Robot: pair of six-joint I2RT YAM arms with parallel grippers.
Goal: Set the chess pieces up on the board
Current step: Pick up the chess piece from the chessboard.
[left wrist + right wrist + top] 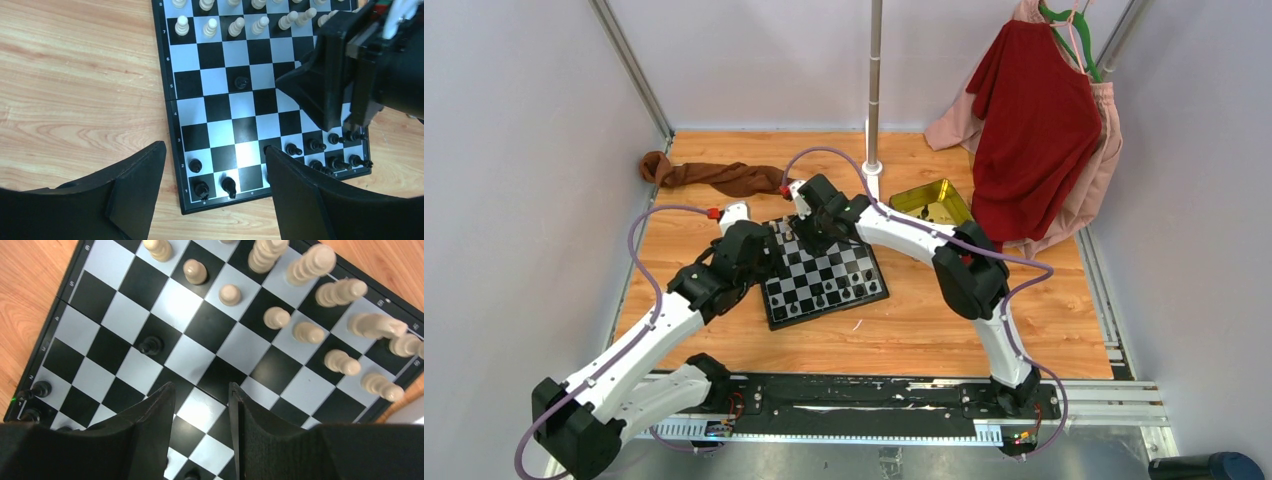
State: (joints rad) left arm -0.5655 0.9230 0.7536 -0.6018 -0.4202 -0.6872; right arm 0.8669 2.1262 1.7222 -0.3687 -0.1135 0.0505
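Note:
The checkered board (824, 318) lies mid-table. Cream chess pieces (210, 27) fill its two far rows and show at the upper right of the right wrist view (277, 317). Black pieces (201, 189) stand along the near rows, more of them at the right (315, 145). One black pawn (241, 82) stands alone mid-board and also shows in the right wrist view (151, 345). My left gripper (215, 145) is open and empty above the board's near-left corner. My right gripper (201, 385) is open and empty, low over the middle squares.
A yellow-gold tin (932, 203) sits right of the board at the back. A brown cloth (714, 177) lies at the back left. A red garment (1034, 130) hangs at the right. A metal pole (874, 90) stands behind the board. The right arm's wrist (395, 65) overhangs the board's right side.

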